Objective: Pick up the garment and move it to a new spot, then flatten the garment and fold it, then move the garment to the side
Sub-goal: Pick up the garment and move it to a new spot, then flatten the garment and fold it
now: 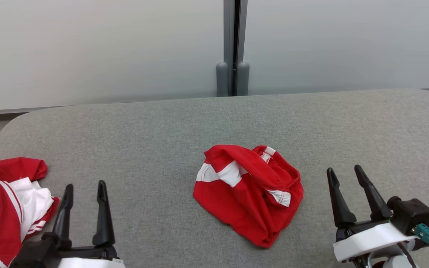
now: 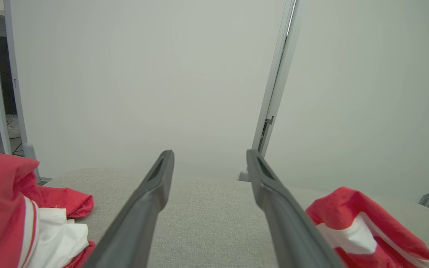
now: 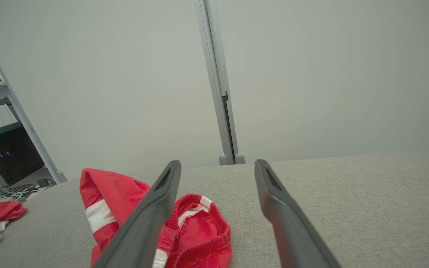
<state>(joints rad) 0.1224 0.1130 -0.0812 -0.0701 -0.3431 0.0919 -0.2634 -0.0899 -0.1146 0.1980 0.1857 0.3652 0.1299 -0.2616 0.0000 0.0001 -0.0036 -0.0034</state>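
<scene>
**Two open grippers hover over a grey padded surface, a crumpled jersey beside the left one**

Nearest the camera, the left gripper (image 1: 85, 185) holds its two dark fingers spread wide with nothing between them. The garment (image 1: 6, 208), a rumpled red jersey with white sleeve cloth and striped trim, lies just beside it on its outer, left side; whether cloth and finger touch cannot be told. The right gripper (image 1: 343, 169) is equally wide and empty. To its inner side, between the two grippers and nearer the right one, sits a small red-and-white cloth bundle (image 1: 248, 193), clear of both. Past the fingertips the padded surface (image 1: 162, 126) runs bare to pale wall panels (image 1: 88, 48) split by a grey post (image 1: 233, 44).
</scene>
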